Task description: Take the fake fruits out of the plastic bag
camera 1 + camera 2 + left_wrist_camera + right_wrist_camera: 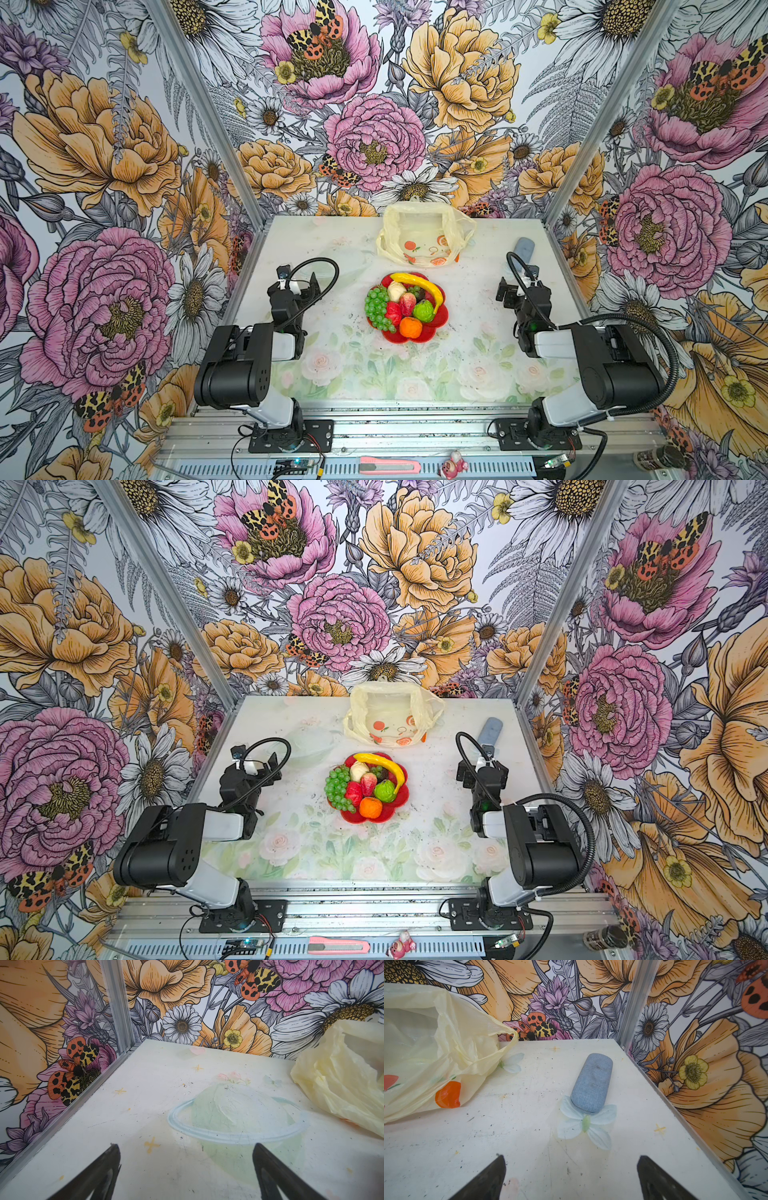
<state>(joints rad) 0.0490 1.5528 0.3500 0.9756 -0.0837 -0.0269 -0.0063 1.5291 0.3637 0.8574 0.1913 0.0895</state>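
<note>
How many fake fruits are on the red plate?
At least 8 visible: banana across the back, grape bunch left, cream piece, pink piece and dark piece mid-back, red piece centre, green round fruit right, orange front. Others may be hidden underneath.

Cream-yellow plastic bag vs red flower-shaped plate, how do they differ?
Contents: the thin cream-yellow crinkly plastic bag looks empty, only printed citrus showing; the red flower-shaped plate is heaped with glossy fake fruits.
Form: the bag is limp and translucent; the plate is stiff and opaque.
Place: the bag sits at the far edge of the white table, the plate nearer its middle.
Shared: both rest on it, apart from each other.
</note>
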